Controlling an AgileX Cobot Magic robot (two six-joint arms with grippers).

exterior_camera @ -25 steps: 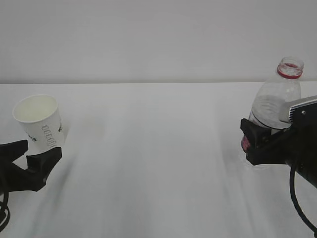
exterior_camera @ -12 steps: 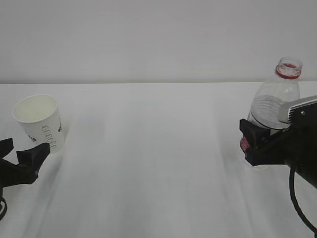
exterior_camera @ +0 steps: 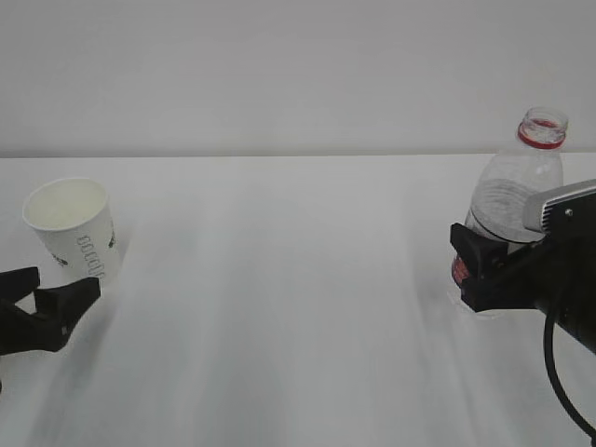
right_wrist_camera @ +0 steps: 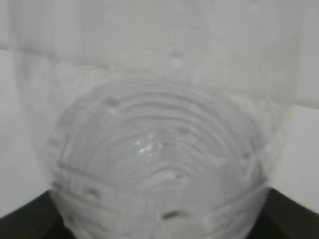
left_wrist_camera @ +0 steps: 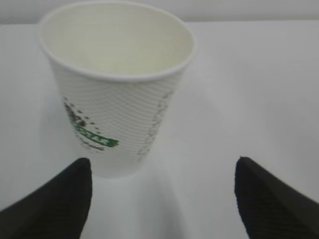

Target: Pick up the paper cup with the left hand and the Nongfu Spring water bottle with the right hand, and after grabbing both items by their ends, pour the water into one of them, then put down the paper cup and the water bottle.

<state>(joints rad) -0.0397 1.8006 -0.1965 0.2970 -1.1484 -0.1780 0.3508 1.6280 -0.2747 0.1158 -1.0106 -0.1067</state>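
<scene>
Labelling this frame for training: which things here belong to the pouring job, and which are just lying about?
Belongs to the job:
white tapered paper cup
clear ribbed plastic bottle with red neck ring
left gripper
right gripper

Just lying about:
nothing besides the white table

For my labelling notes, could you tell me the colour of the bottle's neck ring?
Red neck ring; exterior view shows it best.

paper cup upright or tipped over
Upright: the paper cup stands on the table with its open rim up; the left wrist view looks into it.

Matt ribbed paper cup (left_wrist_camera: 117, 94) — clear glossy ridged plastic bottle (exterior_camera: 514, 200)
</scene>
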